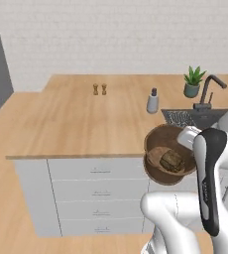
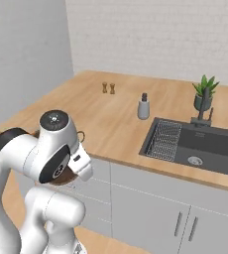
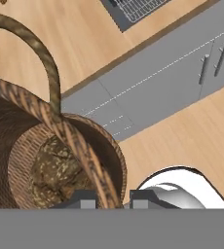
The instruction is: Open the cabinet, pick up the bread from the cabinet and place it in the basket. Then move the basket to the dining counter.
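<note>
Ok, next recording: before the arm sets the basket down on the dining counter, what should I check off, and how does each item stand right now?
1. Bread inside the basket: ok.
2. Hand closed on the basket rim: ok, fingertips pinch the woven edge.
3. Basket over the dining counter: not ok, it hangs at the front edge, partly over the drawers.
4. Landing spot free: ok, the shakers and soap bottle stand farther back.
5. Basket level: not ok, it looks tilted.

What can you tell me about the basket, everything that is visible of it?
The basket is round, brown and woven, with a thin arched handle. It hangs tilted from the gripper, whose fingers clamp its rim, in front of the dining counter edge and above the floor, not resting on anything. The bread, dark and rough, lies inside on its bottom.
</note>
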### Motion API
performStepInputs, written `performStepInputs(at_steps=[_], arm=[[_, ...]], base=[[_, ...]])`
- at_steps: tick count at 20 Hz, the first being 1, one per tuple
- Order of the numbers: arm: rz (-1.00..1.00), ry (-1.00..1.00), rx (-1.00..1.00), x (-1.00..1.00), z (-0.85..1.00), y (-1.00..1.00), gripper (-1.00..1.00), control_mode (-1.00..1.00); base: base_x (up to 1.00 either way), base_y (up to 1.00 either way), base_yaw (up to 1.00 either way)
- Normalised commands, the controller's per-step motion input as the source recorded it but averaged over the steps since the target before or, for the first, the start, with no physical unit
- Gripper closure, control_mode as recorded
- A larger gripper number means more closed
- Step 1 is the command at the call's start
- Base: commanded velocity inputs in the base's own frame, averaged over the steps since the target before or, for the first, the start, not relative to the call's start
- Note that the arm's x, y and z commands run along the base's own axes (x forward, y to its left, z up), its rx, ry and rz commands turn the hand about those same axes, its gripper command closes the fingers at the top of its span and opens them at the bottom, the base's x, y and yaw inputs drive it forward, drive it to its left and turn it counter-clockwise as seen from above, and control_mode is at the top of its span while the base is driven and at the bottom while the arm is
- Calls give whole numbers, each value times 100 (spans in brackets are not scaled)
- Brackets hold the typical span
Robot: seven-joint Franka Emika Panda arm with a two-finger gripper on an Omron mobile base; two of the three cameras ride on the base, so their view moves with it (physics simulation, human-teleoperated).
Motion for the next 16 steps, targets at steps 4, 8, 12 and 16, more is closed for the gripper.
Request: performStepInputs(at_steps=[4, 8, 12, 16], arm=[[0, 0, 0, 0, 0, 0, 100, 100], [0, 0, 0, 0, 0, 0, 100, 100], [-10, 0, 0, 61, 0, 16, 100, -100], [-2, 7, 0, 100, -5, 21, 100, -100]], base=[[78, 34, -30], [72, 33, -22], [19, 5, -5], [0, 0, 0]])
